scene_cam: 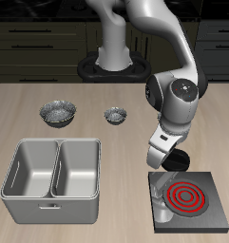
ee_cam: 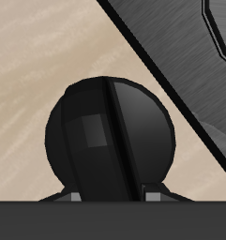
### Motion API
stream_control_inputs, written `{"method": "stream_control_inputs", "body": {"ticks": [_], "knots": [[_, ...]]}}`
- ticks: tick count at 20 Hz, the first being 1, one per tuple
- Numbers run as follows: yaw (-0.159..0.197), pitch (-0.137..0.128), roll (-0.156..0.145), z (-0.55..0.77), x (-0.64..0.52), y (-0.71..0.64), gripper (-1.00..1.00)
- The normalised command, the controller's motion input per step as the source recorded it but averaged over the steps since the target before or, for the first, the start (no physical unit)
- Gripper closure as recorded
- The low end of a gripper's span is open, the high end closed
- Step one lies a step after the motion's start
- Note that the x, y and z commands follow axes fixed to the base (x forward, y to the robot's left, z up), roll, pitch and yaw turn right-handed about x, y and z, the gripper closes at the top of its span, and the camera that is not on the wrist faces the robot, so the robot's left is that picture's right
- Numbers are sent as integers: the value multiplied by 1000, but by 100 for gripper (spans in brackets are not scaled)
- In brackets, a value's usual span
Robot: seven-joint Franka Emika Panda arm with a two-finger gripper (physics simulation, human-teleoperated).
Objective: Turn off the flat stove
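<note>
The flat stove [scene_cam: 203,216] is a low dark-grey slab near the table's front edge, and its spiral burner rings [scene_cam: 187,197] glow red. My gripper [scene_cam: 166,182] hangs straight down over the stove's back corner, where the knob sits. In the wrist view a round dark knob [ee_cam: 110,131] with a ridge across it fills the middle, right below the gripper [ee_cam: 114,197]. The stove's dark edge [ee_cam: 180,66] runs slantwise beside it. Only two small grey fingertips [ee_cam: 75,197] show, standing apart on either side of the knob.
A grey double-basin tray [scene_cam: 9,180] stands at the table's front, beside the stove. Two small metal bowls [scene_cam: 57,113] [scene_cam: 115,115] sit farther back. The robot's base [scene_cam: 114,65] is at the table's back edge.
</note>
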Motion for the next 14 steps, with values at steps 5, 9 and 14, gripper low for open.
{"method": "stream_control_inputs", "body": {"ticks": [5, 9, 14], "knots": [[-103, -18, -6, 154, 47, -73, 100], [-150, -59, -4, 265, 70, -83, 100], [-119, -56, -7, 228, 54, -20, 100]]}}
